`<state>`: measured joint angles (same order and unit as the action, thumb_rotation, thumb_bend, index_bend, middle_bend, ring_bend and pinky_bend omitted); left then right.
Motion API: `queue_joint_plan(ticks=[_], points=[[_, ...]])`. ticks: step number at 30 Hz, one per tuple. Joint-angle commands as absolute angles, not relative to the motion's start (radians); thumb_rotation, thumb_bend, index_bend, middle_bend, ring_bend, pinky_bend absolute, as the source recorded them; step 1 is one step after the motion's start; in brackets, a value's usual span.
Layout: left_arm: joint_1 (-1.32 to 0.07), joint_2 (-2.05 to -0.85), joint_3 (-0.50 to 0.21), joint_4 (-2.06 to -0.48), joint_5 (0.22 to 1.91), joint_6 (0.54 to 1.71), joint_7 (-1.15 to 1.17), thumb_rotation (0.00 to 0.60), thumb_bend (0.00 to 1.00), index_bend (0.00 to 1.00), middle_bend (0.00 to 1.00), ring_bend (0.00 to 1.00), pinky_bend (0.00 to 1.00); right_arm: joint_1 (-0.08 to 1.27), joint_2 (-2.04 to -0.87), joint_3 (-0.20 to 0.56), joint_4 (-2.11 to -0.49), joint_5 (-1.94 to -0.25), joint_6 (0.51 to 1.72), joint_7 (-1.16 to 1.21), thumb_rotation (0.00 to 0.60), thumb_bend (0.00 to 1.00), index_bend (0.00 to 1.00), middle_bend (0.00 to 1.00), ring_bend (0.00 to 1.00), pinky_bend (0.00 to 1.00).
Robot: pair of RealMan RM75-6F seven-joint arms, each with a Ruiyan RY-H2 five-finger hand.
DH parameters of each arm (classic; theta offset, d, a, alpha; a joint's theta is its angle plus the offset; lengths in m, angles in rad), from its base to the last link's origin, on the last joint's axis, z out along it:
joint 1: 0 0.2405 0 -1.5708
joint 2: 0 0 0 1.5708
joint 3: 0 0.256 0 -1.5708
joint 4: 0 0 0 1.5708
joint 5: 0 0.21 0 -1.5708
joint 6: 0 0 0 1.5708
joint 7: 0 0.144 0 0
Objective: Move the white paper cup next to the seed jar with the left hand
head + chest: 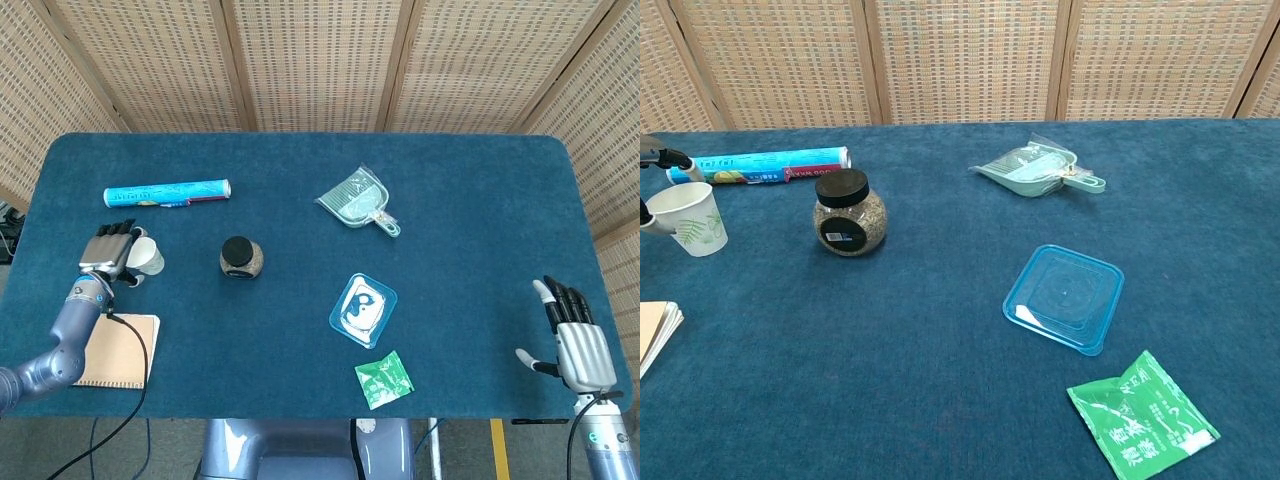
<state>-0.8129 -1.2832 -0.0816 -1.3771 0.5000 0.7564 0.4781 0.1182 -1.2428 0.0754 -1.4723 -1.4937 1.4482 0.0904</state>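
The white paper cup (pixel 150 257) (pixel 688 218) stands upright at the table's left side, a printed leaf pattern on its wall. About a hand's width to its right is the seed jar (pixel 241 257) (pixel 848 214), round, with a black lid. My left hand (pixel 108 252) is at the cup's left side, fingers spread around it; in the chest view only fingertips (pixel 668 157) behind the cup and the thumb at the frame's edge show. No firm grip on the cup is visible. My right hand (pixel 578 345) is held open above the table's near right corner.
A blue tube (pixel 167 191) (pixel 760 166) lies just behind the cup. A tan notebook (pixel 115 350) lies near the front left edge. A bagged green dustpan (pixel 360 203), a blue square lid (pixel 362 309) and a green packet (pixel 384 379) lie right of the jar.
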Motion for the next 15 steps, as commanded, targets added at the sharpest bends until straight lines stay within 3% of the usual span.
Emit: queue_joint_plan(ticks=[1,8,15], points=[[-0.812,-1.298,-0.078,-1.354,0.493,0.754,0.467,0.6,0.28,0.21,0.0,0.0,0.0,0.119,-1.243,0.073,-1.473,-1.494,1.444,0.087,0.6,0.0,0.0,0.0,0.0,0.0],[-0.798,-1.324,-0.081,-1.324,0.533,0.762,0.429,0.6,0.3,0.37,0.0,0.0,0.0,0.119,-1.244,0.072,-1.478,-1.493,1.444,0.082,0.6,0.0,0.0,0.0,0.0,0.0],[-0.786,-1.296,-0.095,-1.352,0.564,0.769,0.391,0.6,0.3,0.36,0.0,0.0,0.0,0.118,-1.244,0.072,-1.477,-1.492,1.444,0.082,0.6,0.0,0.0,0.0,0.0,0.0]])
